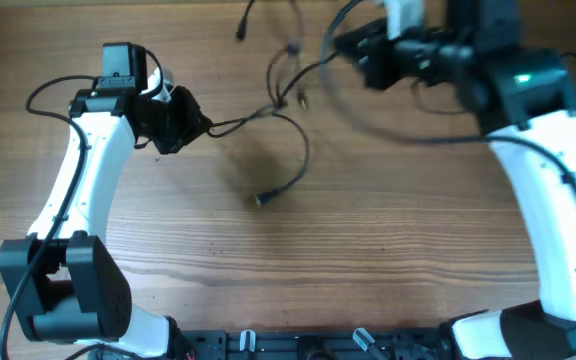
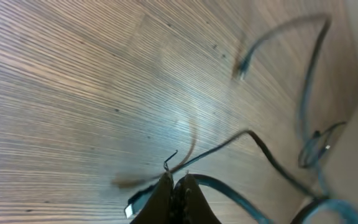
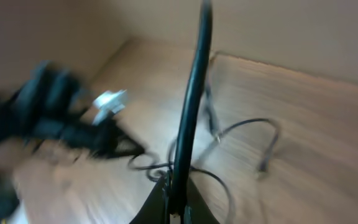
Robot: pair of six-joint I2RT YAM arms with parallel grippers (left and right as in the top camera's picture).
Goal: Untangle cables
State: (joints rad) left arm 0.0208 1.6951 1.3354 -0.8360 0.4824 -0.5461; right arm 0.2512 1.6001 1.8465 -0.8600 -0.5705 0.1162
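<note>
Clamped tight, the left claw (image 1: 204, 127) pinches one thin black strand of the cables (image 1: 303, 150) right at its fingertips, and its wrist view shows the jaws pressed together on that cord well above the wooden table (image 1: 368, 250). From this grip the strand runs right to a small knot (image 1: 286, 97) of crossed cords that sits between the two arms, nearer the table's far edge. One cord curves down out of the knot toward the near side and ends in a small silver-tipped plug (image 1: 261, 199) lying on the bare wood, well apart from both claws. Another loose end (image 1: 240, 33) lies beyond the knot, close to the far edge. The right claw (image 1: 340, 44) is also closed, with a black cord caught between its fingers; in its wrist view that cord rises straight up from the fingertips (image 3: 166, 190), taut and blurred. A long loop (image 1: 408, 138) sweeps out beside the right claw and over the right arm. A green light (image 1: 521, 78) glows on the right arm, and a white patch (image 1: 163, 82) on the left wrist is too blurred to read
</note>
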